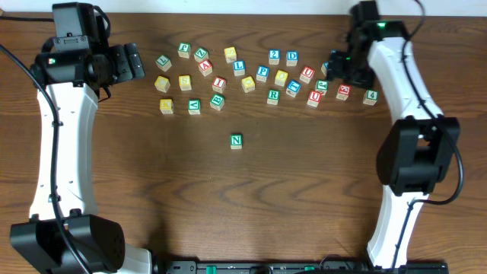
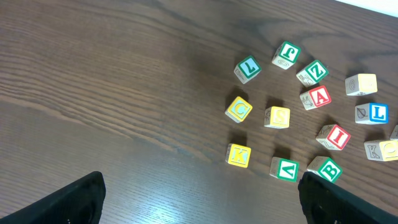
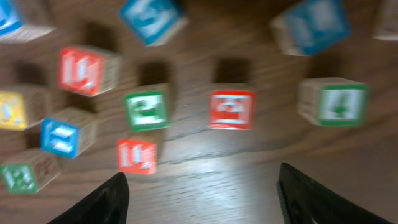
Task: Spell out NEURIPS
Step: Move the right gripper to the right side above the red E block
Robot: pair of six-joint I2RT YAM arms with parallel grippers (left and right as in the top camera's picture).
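Note:
A green N cube (image 1: 236, 141) stands alone on the wooden table (image 1: 304, 198), in front of a scattered row of letter cubes. In that row I read a red I (image 1: 219, 84) (image 2: 334, 137), a blue P (image 1: 262, 73), a green R (image 1: 272, 97) and a red U (image 1: 314, 97). My left gripper (image 1: 138, 62) (image 2: 202, 202) is open over bare wood, left of the row. At the row's right end my right gripper (image 1: 337, 72) (image 3: 205, 199) hangs open, empty, near a red cube (image 3: 231, 109) and a green cube (image 3: 147, 110). The right wrist view is blurred.
Other cubes lie in the row: green 4 (image 1: 370, 97) (image 3: 339, 103), blue 2 (image 1: 274, 56), blue D (image 1: 292, 58), blue L (image 2: 371, 113), red A (image 2: 316, 98), green B (image 2: 325, 169), yellow K (image 2: 239, 155).

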